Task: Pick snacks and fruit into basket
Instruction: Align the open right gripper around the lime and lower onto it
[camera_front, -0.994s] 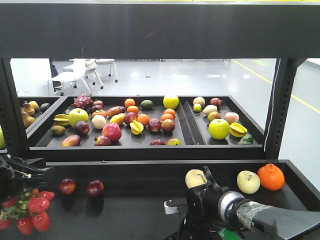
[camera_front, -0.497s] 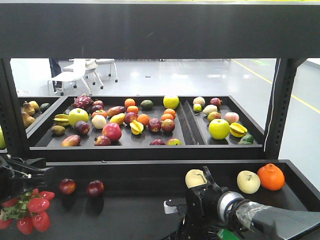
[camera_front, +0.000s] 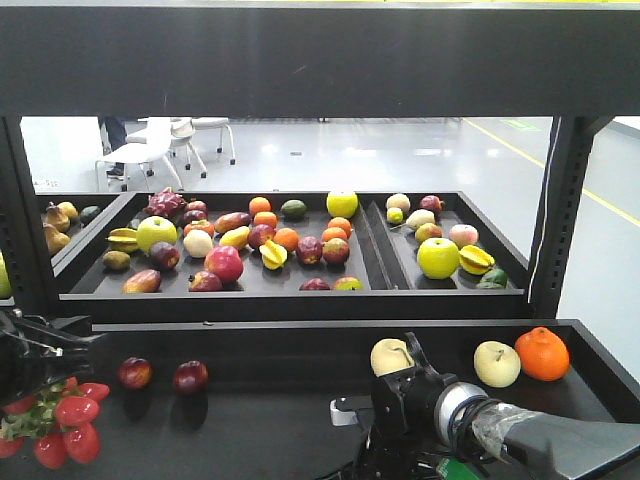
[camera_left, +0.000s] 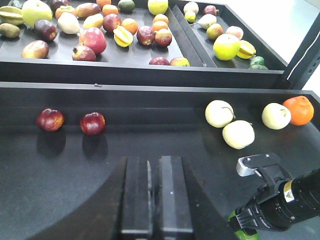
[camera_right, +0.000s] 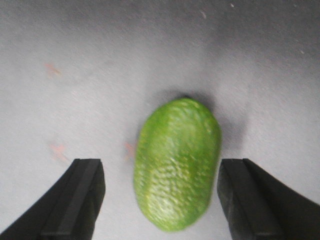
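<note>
A bumpy green fruit (camera_right: 177, 165) lies on the dark shelf floor between the fingers of my right gripper (camera_right: 160, 200), which is open and straddles it without touching. A sliver of the same green fruit (camera_left: 244, 234) shows under the right arm (camera_left: 280, 205) in the left wrist view. My left gripper (camera_left: 154, 200) is shut on nothing, hovering over the lower shelf (camera_left: 125, 140). Two dark red fruits (camera_left: 93, 123) lie ahead of it to the left. No snacks and no basket are in view.
Pale apples (camera_left: 238, 134) and an orange (camera_left: 298, 110) sit at the lower shelf's right. A bunch of strawberries (camera_front: 60, 420) hangs at the near left by my left arm (camera_front: 40, 350). Trays of mixed fruit (camera_front: 230, 262) fill the upper shelf behind a raised lip.
The right arm has edged slightly to the right over the green fruit. The left arm and all the fruit stay where they were.
</note>
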